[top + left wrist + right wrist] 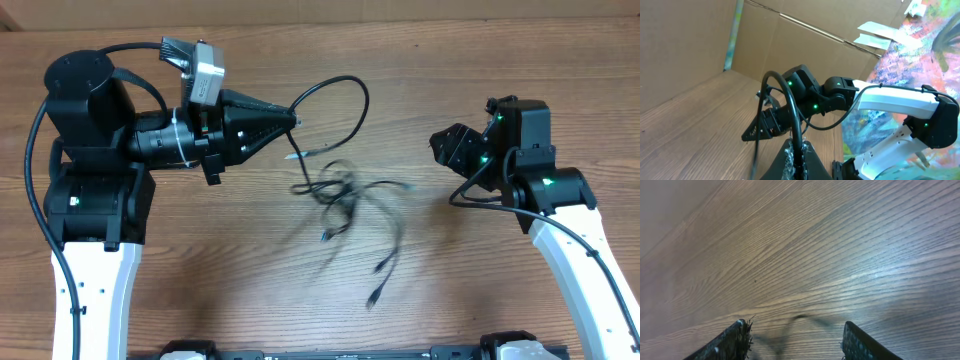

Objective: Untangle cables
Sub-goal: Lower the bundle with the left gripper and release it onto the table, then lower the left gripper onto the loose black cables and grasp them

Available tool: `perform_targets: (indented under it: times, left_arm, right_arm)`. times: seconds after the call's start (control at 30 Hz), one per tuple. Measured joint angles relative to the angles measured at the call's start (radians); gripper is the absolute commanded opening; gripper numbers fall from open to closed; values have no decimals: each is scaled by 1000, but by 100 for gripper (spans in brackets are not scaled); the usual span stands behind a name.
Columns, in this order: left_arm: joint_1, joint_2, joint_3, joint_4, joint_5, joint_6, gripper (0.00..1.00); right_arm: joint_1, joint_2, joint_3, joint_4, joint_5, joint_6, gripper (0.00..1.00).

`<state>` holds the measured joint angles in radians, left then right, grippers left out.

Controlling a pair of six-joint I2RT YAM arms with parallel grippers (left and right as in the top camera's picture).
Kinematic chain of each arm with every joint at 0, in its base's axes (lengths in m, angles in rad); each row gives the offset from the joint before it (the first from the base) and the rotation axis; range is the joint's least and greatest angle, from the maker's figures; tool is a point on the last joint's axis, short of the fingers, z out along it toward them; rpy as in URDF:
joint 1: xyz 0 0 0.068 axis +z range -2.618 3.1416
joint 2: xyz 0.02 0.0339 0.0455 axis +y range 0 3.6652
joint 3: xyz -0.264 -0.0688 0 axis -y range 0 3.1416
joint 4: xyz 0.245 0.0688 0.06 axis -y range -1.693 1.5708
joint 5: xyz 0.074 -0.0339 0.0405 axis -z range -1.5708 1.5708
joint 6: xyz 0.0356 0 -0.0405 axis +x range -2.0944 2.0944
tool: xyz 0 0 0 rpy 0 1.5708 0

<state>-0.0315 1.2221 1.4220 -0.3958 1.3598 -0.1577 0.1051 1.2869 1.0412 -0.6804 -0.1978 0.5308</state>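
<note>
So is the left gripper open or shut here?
Shut on a cable. In the wrist view the left gripper pinches the black cable, which loops away from its tip overhead.

Wooden table [480, 300] (black cables [342, 186] atop)

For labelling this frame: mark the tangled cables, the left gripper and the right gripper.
cables [338, 190]: overhead view, on the knotted middle of the bundle.
left gripper [296, 120]: overhead view, at the tip of its shut jaws.
right gripper [437, 143]: overhead view, between its open jaws.
</note>
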Motion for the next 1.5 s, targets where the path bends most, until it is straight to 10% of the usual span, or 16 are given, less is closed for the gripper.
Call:
perform_targets:
  times: [0.47,0.7,0.77,0.8,0.9,1.5]
  left_arm:
    - [1,0,0,3,-54,-31,4]
    - [1,-3,10,-194,-375,-52,5]
    - [1,-3,12,-287,-522,-54,29]
    - [1,-3,11,-347,-613,-53,70]
    - [1,9,14,-480,-811,-61,100]
    - [-31,154,14,-755,-838,127,100]
  right_arm:
    - [0,0,0,41,-276,-142,72]
    - [-1,0,0,36,-347,-186,72]
    - [0,0,0,36,-353,-191,73]
    - [0,0,0,36,-354,-192,75]
    - [-1,0,0,35,-356,-192,75]
    - [0,0,0,37,-357,-192,76]
